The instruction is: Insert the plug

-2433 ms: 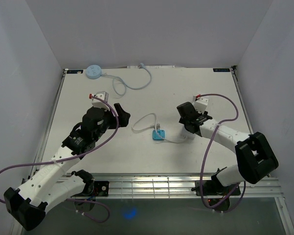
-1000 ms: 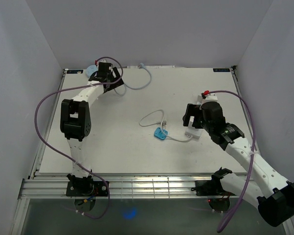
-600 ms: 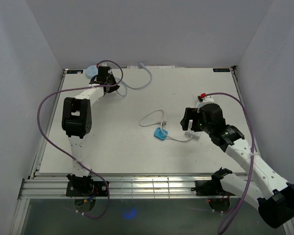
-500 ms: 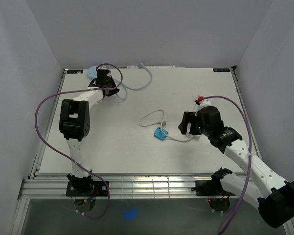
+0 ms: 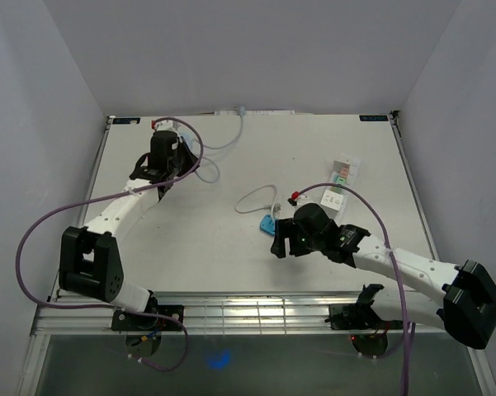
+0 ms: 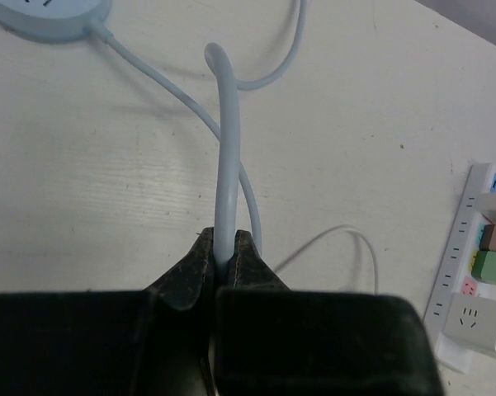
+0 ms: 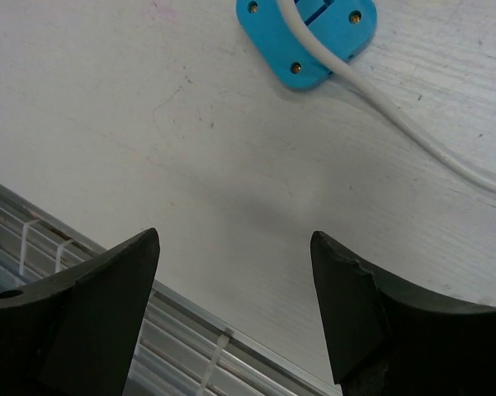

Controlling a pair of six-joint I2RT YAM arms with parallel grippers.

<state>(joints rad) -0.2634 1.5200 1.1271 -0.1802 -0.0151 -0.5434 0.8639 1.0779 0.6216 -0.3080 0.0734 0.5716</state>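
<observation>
While the left hand [image 6: 223, 252] pinches the cable [image 6: 228, 148], the right hand [image 7: 235, 268] gapes.

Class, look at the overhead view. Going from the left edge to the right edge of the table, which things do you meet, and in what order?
left gripper, shut on the light-blue cable → white cable loop → blue plug → power strip

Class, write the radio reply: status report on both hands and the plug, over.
Left hand shut on thin pale blue cable. Right hand open, hovering near flat blue plastic plug, not inserted. Coloured blocks on white plastic power strip.
</observation>
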